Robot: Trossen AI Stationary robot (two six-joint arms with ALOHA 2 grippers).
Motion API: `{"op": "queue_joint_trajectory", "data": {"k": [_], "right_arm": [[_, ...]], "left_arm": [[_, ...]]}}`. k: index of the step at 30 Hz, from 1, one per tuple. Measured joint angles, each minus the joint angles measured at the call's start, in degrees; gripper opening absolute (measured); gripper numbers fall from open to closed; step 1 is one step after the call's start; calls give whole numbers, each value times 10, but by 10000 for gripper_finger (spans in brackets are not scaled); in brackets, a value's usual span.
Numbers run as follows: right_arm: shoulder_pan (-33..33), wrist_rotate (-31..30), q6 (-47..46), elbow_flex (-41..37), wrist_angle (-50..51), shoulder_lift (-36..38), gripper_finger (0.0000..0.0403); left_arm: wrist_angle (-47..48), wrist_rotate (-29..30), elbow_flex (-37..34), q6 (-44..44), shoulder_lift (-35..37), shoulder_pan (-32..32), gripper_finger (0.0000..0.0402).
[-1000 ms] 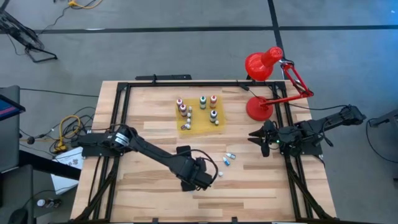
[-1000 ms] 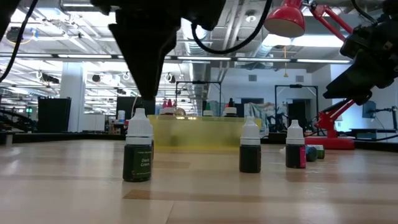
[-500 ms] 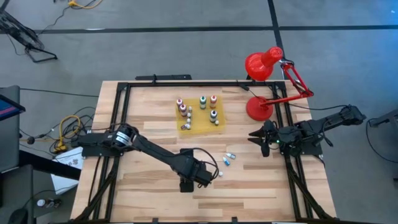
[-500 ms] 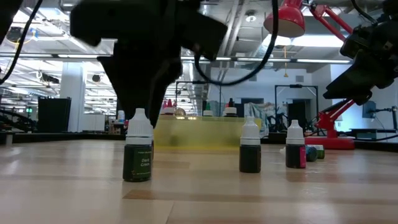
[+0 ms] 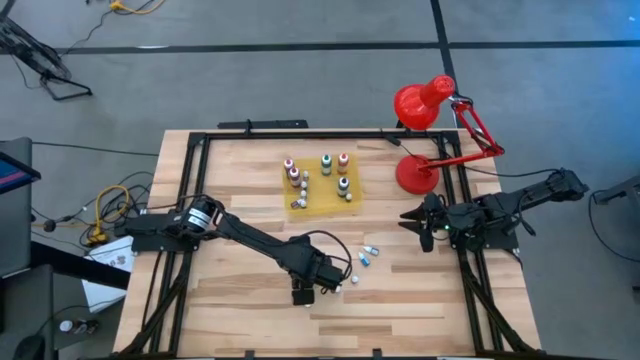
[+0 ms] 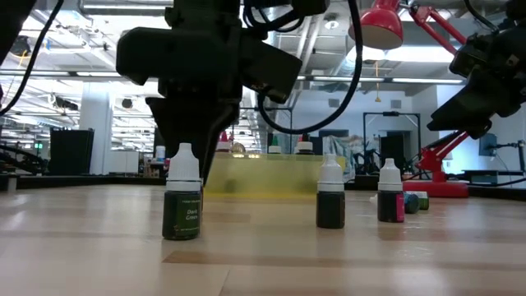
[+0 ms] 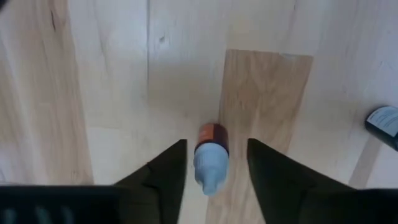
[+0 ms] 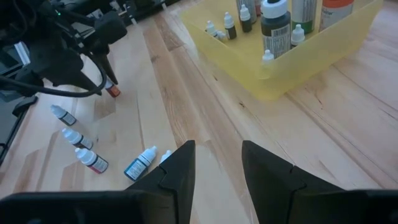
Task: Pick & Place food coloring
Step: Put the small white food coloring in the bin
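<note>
A tiny food coloring bottle (image 7: 211, 158) with an orange body and a pale cap stands on the wooden table. My left gripper (image 7: 216, 143) points down over it, open, with one finger on each side and a gap to both. The right wrist view shows the same bottle (image 8: 113, 91) under that gripper (image 8: 106, 71). Three more bottles (image 6: 182, 201) (image 6: 331, 197) (image 6: 390, 197) stand upright toward the near edge. Several others stand in the yellow tray (image 5: 322, 207). My right gripper (image 8: 217, 152) waits open at the table's right edge (image 5: 412, 216).
Two bottles (image 8: 140, 165) lie on their sides toward the right arm. A red desk lamp (image 5: 425, 105) stands at the far right, its base (image 5: 415, 175) on the table. A black frame (image 5: 190, 200) runs round the table top.
My left gripper has come down toward the table, and its dark body now sits lower behind the dark green bottle in the low view. The bottles have kept their places.
</note>
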State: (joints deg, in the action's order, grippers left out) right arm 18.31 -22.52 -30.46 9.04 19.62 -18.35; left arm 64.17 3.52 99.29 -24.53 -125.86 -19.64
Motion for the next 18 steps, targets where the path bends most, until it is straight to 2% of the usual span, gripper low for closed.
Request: {"op": "queue_joint_trajectory", "data": {"k": [7, 14, 18], "right_arm": [[0, 0, 0, 0, 0, 0, 122], [0, 0, 0, 0, 0, 0, 122], [0, 0, 0, 0, 0, 0, 122]], "left_arm": [[2, 1, 0, 1, 0, 5, 54], [6, 0, 4, 33, 0, 11, 51], [37, 23, 34, 96, 0, 28, 74]]}}
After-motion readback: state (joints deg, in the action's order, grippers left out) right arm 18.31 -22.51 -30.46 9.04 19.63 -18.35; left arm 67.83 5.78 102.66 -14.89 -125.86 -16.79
